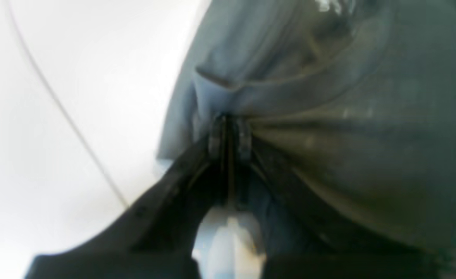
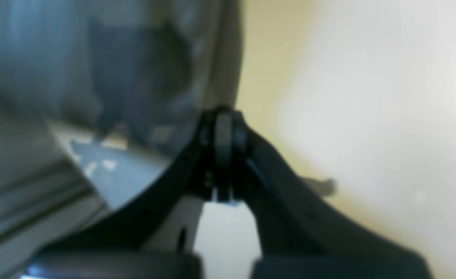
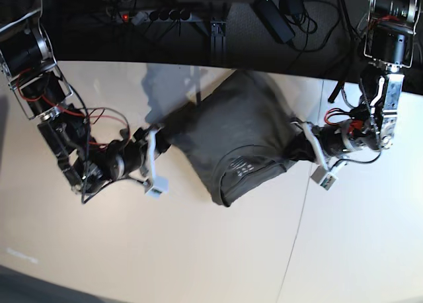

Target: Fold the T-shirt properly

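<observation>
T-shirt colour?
Plain dark olive-grey T-shirt, no pattern; clearest in the base view.

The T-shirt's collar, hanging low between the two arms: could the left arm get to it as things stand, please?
Probably not yet. The left gripper is shut on the T-shirt near one shoulder, so it is occupied; the collar itself hangs uncovered, and the right gripper grips the opposite side.

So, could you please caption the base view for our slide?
Both arms hold the dark T-shirt stretched between them above the white table.
</observation>
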`<state>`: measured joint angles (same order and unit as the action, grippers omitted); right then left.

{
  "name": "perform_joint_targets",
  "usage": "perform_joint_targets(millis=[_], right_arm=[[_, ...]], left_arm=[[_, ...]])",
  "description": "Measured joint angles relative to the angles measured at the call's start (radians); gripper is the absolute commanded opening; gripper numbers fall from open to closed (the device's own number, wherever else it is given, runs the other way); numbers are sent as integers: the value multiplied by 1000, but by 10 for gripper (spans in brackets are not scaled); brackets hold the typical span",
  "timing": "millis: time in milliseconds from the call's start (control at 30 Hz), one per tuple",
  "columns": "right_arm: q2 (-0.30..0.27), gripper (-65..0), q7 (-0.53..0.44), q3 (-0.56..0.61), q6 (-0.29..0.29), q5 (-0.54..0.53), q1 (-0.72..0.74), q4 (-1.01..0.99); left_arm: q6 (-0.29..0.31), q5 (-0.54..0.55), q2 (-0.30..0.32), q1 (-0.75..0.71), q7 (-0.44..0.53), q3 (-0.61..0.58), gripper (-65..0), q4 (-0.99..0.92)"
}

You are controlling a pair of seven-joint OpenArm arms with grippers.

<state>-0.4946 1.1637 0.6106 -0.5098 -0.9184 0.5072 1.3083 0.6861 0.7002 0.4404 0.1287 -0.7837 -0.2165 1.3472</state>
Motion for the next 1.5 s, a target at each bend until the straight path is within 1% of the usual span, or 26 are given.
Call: perform_joint_targets(millis=[67,167,267,333,433,500,633,767,833,867,933,1000,1067,1100,1200,1267,1333,1433,1500], right_arm=[[-34,-650,2,-5,0,3,-58,64],[-41,-650,-5,-36,0,1,-145,129],[-18,-650,-11,-75,0,-2,-220,167],[0,-650,-10,-104,0,-2,-262,193],[14,-650,-11,-145,0,-3,-317,218],[16,-650,-12,-165,0,0,-348,240],[24,-650,-7,-194,-1,2,-414,289],[67,-650,-1,-212,-1,11,-463,314],[88,-650,3,-220,-1,16,-469,317],[91,-650,4,-228,-1,17,-468,318],[89,-650,5,-262,-1,18,-468,329],[79,-650,11,-306,-1,18,-468,344],[59,-650,13,-367,-1,19,-468,357],[45,-650,11,-403,-1,18,-468,360],[3,-650,2,-502,-1,21,-465,362],[-27,-650,-34,-541,-1,22,-462,358],[-46,-650,-56,-545,-1,55,-441,334],[-34,-650,-66,-533,-1,61,-379,265],[-12,-650,-74,-519,-1,58,-331,224]], left_arm=[[-1,-3,-1,43,4,-38,-611,-11],[-1,-2,-11,86,8,-108,-611,-12],[2,-6,-37,108,14,-173,-611,-13],[2,-34,-56,118,26,-197,-611,-13],[2,-85,-90,130,33,-205,-611,-13],[2,-90,-105,135,38,-206,-611,-13],[2,-106,-105,161,85,-208,-611,-14],[2,-106,-114,204,93,-207,-611,-14],[3,-102,-117,221,74,-208,-611,-14],[2,-95,-116,231,38,-208,-611,-14],[3,-35,-101,255,-66,-206,-623,-14],[3,69,-73,268,-163,-174,-649,-2],[3,179,-33,266,-220,-122,-650,25],[3,199,-11,259,-231,-89,-650,39],[2,215,53,206,-228,5,-650,71],[3,211,72,166,-238,43,-650,71],[2,206,71,132,-232,63,-650,71],[3,153,69,87,-220,65,-650,71],[2,138,68,53,-185,66,-650,70]])
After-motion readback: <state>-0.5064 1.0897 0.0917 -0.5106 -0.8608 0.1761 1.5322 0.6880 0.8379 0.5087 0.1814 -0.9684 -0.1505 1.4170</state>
